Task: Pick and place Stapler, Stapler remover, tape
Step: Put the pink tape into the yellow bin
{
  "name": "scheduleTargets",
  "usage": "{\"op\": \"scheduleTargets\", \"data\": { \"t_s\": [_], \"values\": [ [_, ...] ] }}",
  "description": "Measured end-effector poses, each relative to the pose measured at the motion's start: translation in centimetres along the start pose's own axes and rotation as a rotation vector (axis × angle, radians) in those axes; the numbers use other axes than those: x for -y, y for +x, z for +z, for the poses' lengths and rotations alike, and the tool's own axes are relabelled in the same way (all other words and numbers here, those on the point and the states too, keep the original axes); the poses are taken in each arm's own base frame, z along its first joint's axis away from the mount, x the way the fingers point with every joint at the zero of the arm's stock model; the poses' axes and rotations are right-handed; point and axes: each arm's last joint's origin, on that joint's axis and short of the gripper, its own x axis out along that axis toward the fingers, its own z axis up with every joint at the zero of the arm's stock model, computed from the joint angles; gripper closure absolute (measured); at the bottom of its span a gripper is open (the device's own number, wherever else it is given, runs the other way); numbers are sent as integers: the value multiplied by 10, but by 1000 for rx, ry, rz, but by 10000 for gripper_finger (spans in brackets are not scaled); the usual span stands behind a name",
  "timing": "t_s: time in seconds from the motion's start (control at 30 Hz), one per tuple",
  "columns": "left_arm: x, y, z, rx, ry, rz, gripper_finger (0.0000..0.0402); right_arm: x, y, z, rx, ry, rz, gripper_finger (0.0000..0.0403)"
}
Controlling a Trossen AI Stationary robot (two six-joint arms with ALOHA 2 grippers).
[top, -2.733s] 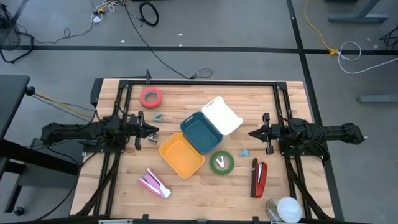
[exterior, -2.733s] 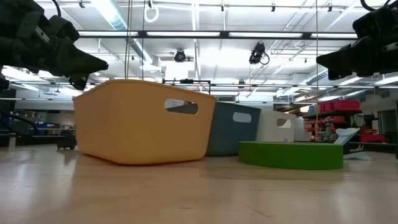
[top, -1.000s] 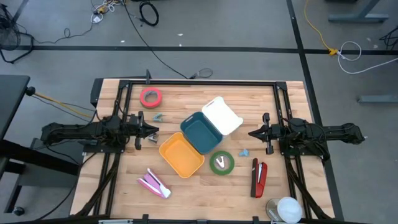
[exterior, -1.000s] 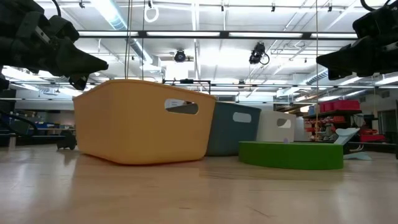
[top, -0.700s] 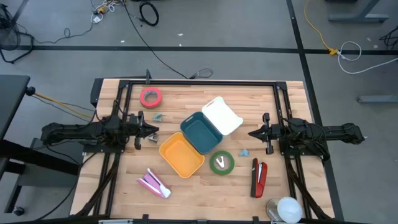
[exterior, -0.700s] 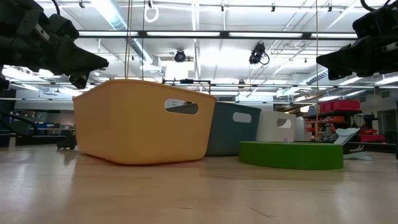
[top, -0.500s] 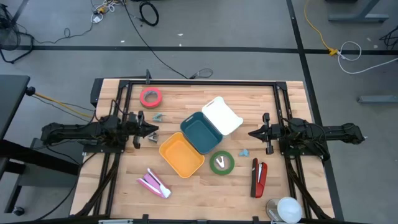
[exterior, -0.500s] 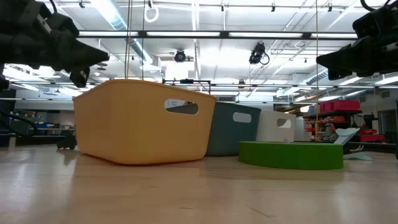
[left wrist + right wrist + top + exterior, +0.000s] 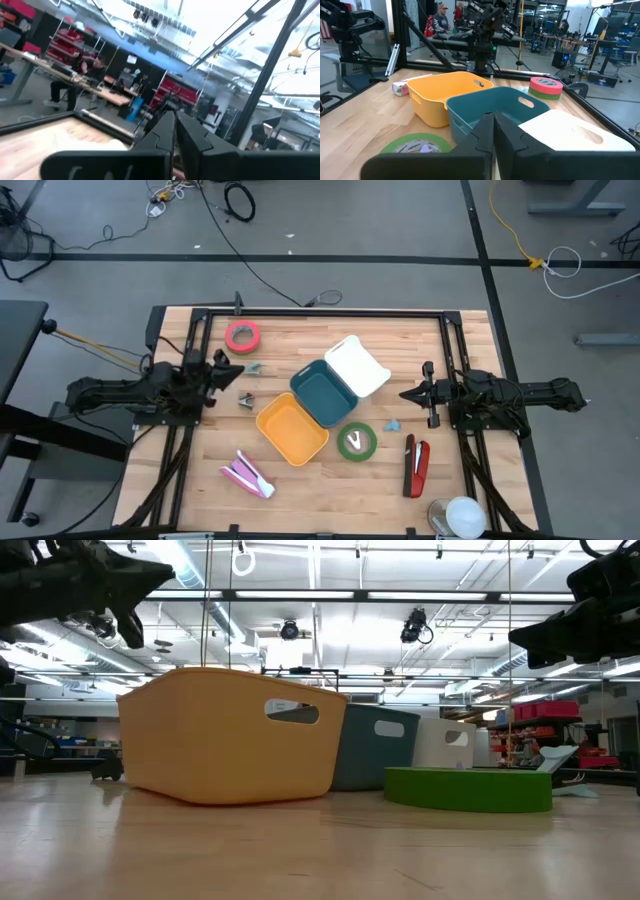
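since the earlier frames the left gripper [image 9: 232, 366] has swung up and toward the far side of the table, tips now angled upward, still pointing across toward the bins' side; in the low view it has risen w/ the nose pitched up. right gripper [image 9: 413, 393] hasn't shifted, parked level over the right side. both sets of fingers read pressed together, nothing held: in each wrist view the two dark fingers meet w/ only a thin seam. task things: red tape lies flat just beyond and a bit left of the left fingertips, near the far rail. a small grey stapler remover [image 9: 256, 367] sits just beside the left tips, a second grey bit [image 9: 246, 401] is slightly nearer the front. pink stapler [image 9: 246, 473] is well toward the front edge on the left arm's side, long axis diagonal. red stapler [image 9: 416, 463] lies in front of the right fingers, long axis running roughly front-to-back, and a blue remover [image 9: 392, 423] is close by those tips. green tape [image 9: 356, 441] sits between the orange bin [image 9: 291, 428] and the red stapler. teal bin [image 9: 324, 392] and white bin [image 9: 356, 365] are mid-table. judgement: the left arm is nearest the red tape though not aimed at it, so that looks like the pick in hand; fingers need to open and drop over the ring's wall.
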Motion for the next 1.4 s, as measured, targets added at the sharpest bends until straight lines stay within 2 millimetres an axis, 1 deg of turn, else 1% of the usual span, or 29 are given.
{"op": "scheduleTargets", "data": {
  "t_s": [0.23, 0.4, 0.5, 0.6, 0.7, 1.07, 1.2, 1.4],
  "values": [
    [3, 0, 6, 58, -9, -40, 381, 0, 0, 0, 0, 0, 0, 390],
    [8, 1, 15, 98, 0, -64, 381, 0, 0, 0, 0, 0, 0, 390],
    [18, 4, 31, 110, 50, -112, 381, 0, 0, 0, 0, 0, 0, 390],
    [26, 9, 44, 73, 101, -114, 381, 0, 0, 0, 0, 0, 0, 390],
    [36, 14, 62, 61, 110, -108, 381, 0, 0, 0, 0, 0, 0, 390],
    [70, 39, 120, -79, 119, -57, 381, 0, 0, 0, 0, 0, 0, 390],
    [80, 48, 139, -88, 152, -53, 383, 0, 0, 0, 0, 0, 0, 390],
    [94, 65, 161, -114, 200, -41, 394, 0, 0, 0, 0, 0, 0, 390]
  ]
}}
